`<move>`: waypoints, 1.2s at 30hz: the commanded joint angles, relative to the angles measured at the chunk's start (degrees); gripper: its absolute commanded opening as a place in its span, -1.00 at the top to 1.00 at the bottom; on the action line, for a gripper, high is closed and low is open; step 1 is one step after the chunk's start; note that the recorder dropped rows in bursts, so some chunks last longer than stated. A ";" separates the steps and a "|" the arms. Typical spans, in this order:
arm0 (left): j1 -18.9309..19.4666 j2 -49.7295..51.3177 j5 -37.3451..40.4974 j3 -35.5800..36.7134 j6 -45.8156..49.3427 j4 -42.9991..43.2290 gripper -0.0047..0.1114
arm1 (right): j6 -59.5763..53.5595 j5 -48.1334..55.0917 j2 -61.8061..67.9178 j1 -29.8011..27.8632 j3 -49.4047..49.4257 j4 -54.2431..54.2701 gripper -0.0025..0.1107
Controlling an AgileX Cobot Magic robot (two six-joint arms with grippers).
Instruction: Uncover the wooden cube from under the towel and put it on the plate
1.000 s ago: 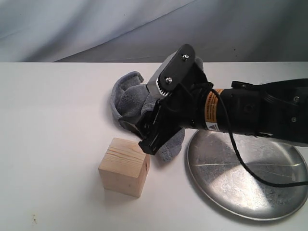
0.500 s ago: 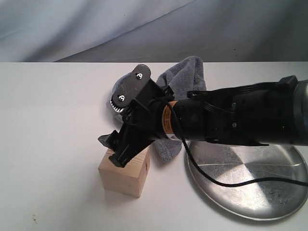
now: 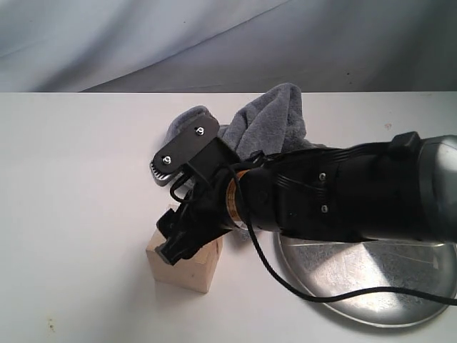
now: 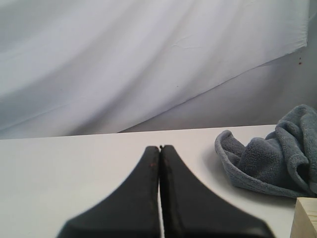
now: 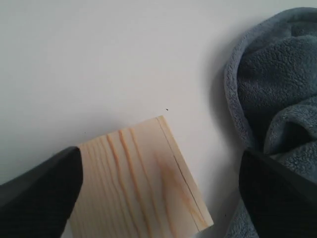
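The pale wooden cube [image 3: 189,270] stands uncovered on the white table, and its grained top fills the lower middle of the right wrist view [image 5: 141,183]. My right gripper [image 3: 175,241] hangs directly over it, open, with its fingers still above the cube. The blue-grey towel [image 3: 268,121] lies bunched behind the arm [image 5: 277,89]. The silver plate [image 3: 371,289] sits to the right, partly hidden by the arm. My left gripper [image 4: 160,148] is shut on nothing and faces the towel [image 4: 267,158] from the left; a corner of the cube [image 4: 307,218] shows.
The thick black right arm [image 3: 343,193] crosses the middle of the table above the plate's rim. A wrinkled grey backdrop [image 3: 214,36] closes off the rear. White tabletop [image 3: 71,179] stretches to the left of the cube.
My right gripper has swung from the towel leftward and down until it is just above the cube. The towel stays bunched behind it.
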 commanded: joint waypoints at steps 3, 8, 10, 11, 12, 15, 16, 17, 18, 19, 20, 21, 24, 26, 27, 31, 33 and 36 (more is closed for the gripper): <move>0.12 -0.24 -0.62 0.25 -0.16 -0.14 0.92 | 0.00 -1.08 -2.26 0.14 -0.35 1.17 -0.40; 0.12 -0.24 -0.62 0.25 -0.16 -0.14 0.92 | 0.00 -7.10 -4.77 0.14 -0.35 1.17 -0.40; 0.12 -0.24 -0.62 0.25 -0.16 -0.14 0.92 | 0.00 -8.44 -5.82 0.14 -0.35 1.17 -0.40; 0.12 -0.24 -0.62 0.25 -0.16 -0.14 0.92 | 0.00 -8.44 -6.14 0.02 -0.35 1.17 -0.40; 0.12 -0.24 -0.62 0.25 -0.16 -0.14 0.92 | -0.10 -8.53 -6.46 0.02 -0.35 1.17 -0.40; 0.12 -0.24 -0.62 0.25 -0.16 -0.14 0.92 | -1.72 -8.53 -6.62 -0.76 -0.35 1.17 -0.40; 0.12 -0.24 -0.62 0.25 -0.16 -0.14 0.92 | -4.11 -8.39 -6.62 -1.04 -0.35 1.35 -0.40; 0.12 -0.24 -0.62 0.25 -0.16 -0.14 0.92 | -7.76 -8.01 -6.62 -1.19 -0.35 3.55 -0.40; 0.12 -0.24 -0.62 0.25 -0.16 -0.14 0.92 | -15.00 -8.02 -6.62 -1.42 -0.35 7.29 -0.40; 0.12 -0.24 -0.62 0.25 -0.16 -0.14 0.92 | -20.47 -8.02 -6.62 -1.54 -0.35 12.04 -0.40; 0.12 -0.24 -0.62 0.25 -0.16 -0.14 0.92 | -27.74 -8.02 -6.72 -1.67 -0.35 16.08 -0.40; 0.12 -0.24 -0.62 0.25 -0.16 -0.14 0.92 | -34.75 -7.47 -6.72 -1.67 -0.35 22.92 -0.40; 0.12 -0.24 -0.62 0.25 -0.16 -0.14 0.92 | -54.08 -1.86 -6.57 -1.67 -2.34 37.83 -0.37; 0.12 -0.24 -0.62 0.25 -0.16 -0.14 0.92 | -64.35 4.27 -6.02 -1.67 -4.88 46.32 -0.36; 0.12 -0.24 -0.62 0.25 -0.16 -0.14 0.92 | -69.03 7.91 -5.81 -1.67 -6.59 50.02 -0.36; 0.12 -0.24 -0.62 0.25 -0.16 -0.14 0.92 | -72.99 19.06 -4.42 -1.67 -12.92 55.50 -0.36; 0.12 -0.24 -0.62 0.25 -0.16 -0.14 0.92 | -72.99 23.33 -3.40 -1.67 -15.69 56.30 -0.36; 0.12 -0.24 -0.62 0.25 -0.16 -0.14 0.92 | -72.99 29.14 -1.16 -1.67 -19.01 56.61 -0.36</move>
